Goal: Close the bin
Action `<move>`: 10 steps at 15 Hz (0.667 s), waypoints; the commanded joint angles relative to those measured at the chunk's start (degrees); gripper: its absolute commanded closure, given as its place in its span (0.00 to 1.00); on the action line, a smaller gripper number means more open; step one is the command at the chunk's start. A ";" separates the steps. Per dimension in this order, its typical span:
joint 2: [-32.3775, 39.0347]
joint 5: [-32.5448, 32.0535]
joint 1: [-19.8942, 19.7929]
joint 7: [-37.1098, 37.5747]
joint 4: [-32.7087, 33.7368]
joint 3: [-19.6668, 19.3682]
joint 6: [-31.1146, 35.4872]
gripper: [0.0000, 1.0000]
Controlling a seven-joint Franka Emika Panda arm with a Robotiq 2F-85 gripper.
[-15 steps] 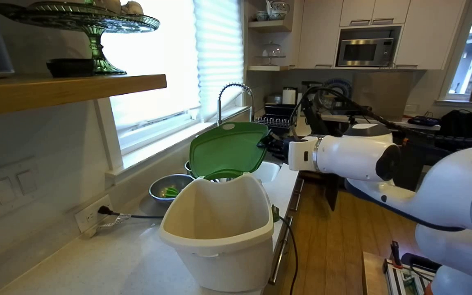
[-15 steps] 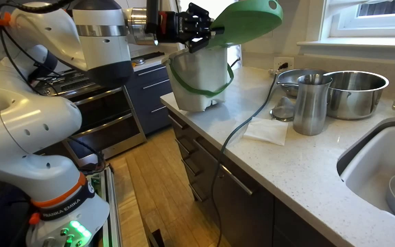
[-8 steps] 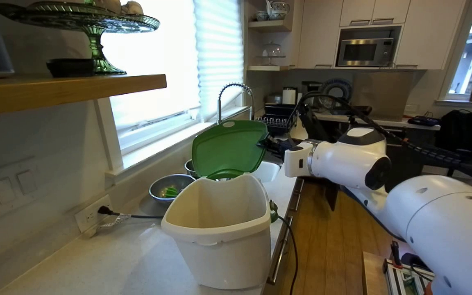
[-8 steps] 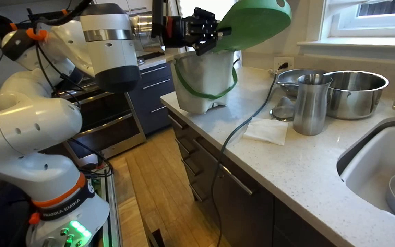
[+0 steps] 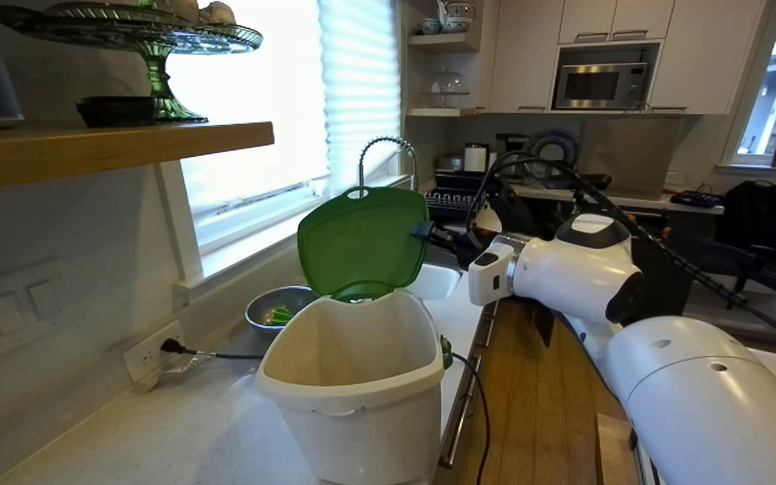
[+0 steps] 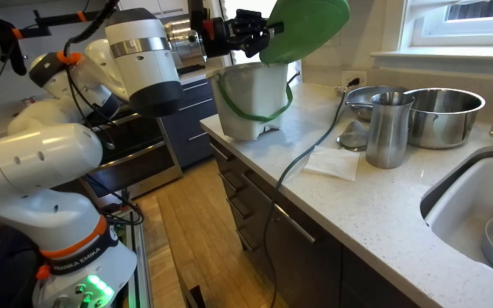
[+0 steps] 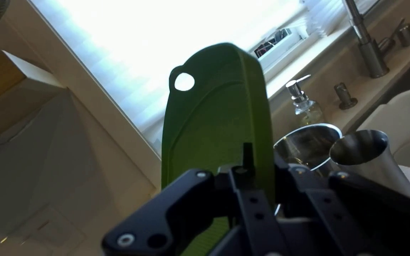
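Note:
The cream-white bin [image 5: 361, 431] stands on the counter, its mouth uncovered, in both exterior views. A green handle [image 6: 253, 114] hangs down its side. Rising from the bin's far rim, the green lid [image 5: 364, 242] is swung up and leans back, nearly upright. My gripper [image 6: 275, 30] has hold of the lid's side edge. In the wrist view the gripper [image 7: 262, 167] has one finger on either side of the lid [image 7: 212, 131], shut on that edge. The lid's lower part is partly hidden behind the fingers there.
Beside the bin stand a metal bowl [image 6: 366, 102], a steel pot [image 6: 439, 122] and a steel cup [image 6: 387, 132]. A cable [image 6: 302, 158] crosses the counter and hangs over its edge. The sink [image 6: 469, 201] lies further along. A wooden shelf [image 5: 112, 151] juts out above.
The lid has tipped more upright with my gripper on its edge. The bin has shifted slightly along the counter. My arm's elbow has swung, and its links stand at a different angle.

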 commanded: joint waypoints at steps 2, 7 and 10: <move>1.01 6.63 -0.83 -11.18 0.01 1.51 1.40 0.97; 0.32 5.55 -0.48 -12.13 -0.04 1.21 0.82 0.89; 0.32 5.55 -0.46 -12.05 -0.04 1.20 0.82 0.89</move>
